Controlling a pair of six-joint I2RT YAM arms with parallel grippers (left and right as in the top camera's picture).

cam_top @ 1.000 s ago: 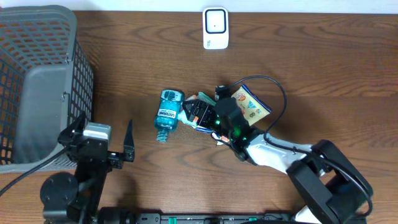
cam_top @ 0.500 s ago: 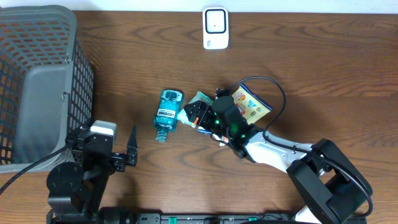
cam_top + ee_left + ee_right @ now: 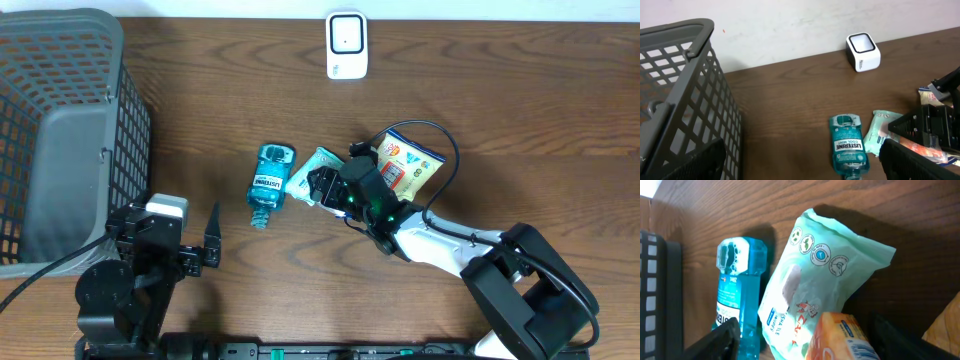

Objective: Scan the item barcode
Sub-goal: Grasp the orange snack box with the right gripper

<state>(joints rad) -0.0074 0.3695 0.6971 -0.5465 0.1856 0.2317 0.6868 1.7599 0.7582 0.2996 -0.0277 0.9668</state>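
Orange packet (image 3: 840,335) lies inside the wide jaws of your right pincer (image 3: 804,332), crowding the green pouch (image 3: 815,275); closing could pinch both. Left pincer (image 3: 165,225) gapes wide.

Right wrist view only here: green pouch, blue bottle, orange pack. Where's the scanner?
Observer: White scanner stands at the far side, well beyond the bottle.
Operator: Left arm busy?
Observer: No. Left claw is open, holding nothing, at front left, clear of the items.
Operator: Anything else out there?
Observer: Grey basket at the far left.
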